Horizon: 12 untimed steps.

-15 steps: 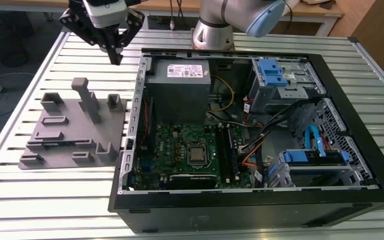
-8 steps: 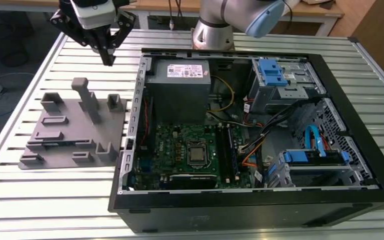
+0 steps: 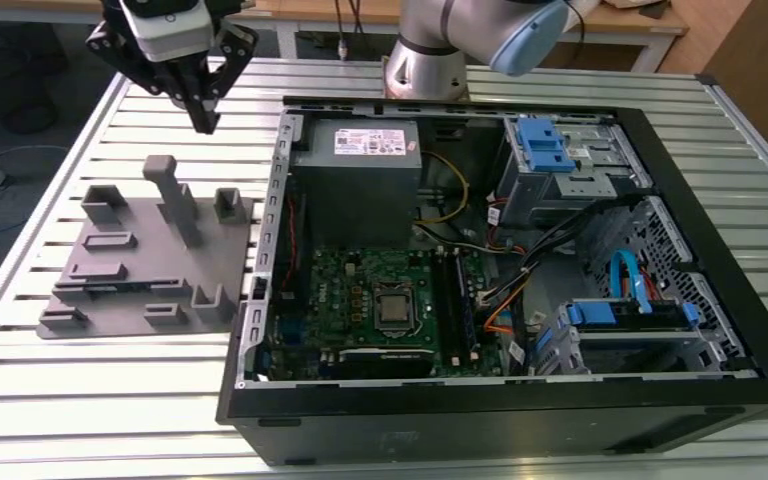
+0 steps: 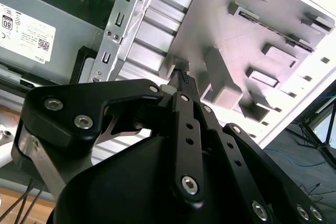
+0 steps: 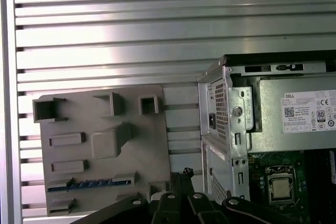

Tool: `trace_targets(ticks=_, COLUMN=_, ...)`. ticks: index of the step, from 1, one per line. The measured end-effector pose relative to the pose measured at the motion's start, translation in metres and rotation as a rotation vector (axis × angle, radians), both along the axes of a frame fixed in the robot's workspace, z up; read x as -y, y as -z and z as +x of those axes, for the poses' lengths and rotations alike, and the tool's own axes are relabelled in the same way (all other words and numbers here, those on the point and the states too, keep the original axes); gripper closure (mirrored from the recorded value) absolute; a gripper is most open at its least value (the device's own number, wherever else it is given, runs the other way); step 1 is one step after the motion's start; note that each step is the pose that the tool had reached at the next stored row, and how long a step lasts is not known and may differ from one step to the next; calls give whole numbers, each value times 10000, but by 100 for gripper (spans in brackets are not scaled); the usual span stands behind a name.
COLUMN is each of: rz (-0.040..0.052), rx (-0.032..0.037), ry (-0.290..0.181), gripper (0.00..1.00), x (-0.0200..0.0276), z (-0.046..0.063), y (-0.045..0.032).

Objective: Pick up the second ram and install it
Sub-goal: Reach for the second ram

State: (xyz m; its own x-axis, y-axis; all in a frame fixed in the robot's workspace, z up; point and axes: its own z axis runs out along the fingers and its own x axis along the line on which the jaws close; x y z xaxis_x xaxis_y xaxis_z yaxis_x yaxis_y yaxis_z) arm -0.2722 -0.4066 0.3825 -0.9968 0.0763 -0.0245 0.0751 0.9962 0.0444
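Note:
The second ram (image 5: 89, 184) is a thin dark stick standing on its long edge in a slot of the grey fixture plate (image 5: 147, 145), and it appears as a dark strip (image 3: 101, 289) near the plate's front. My gripper (image 3: 204, 122) hangs above the slatted table behind the plate's tall post (image 3: 164, 180), well away from the ram. Its black fingers (image 4: 181, 80) meet at the tips with nothing between them. In the first wrist view the gripper (image 5: 180, 176) sits between the plate and the case's corner.
An open computer case (image 3: 257, 300) lies at the exterior view's right of the plate. Inside are the motherboard (image 3: 357, 285), its processor socket (image 3: 394, 308), memory slots (image 3: 458, 300), a power supply (image 3: 357, 150), cables and blue drive brackets (image 3: 544, 145).

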Motion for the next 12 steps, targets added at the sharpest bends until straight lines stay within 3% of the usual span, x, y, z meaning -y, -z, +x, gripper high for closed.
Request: trace_targets(ticks=12, rz=0, rx=0, ry=0, gripper=89, x=23, z=-169, y=23)
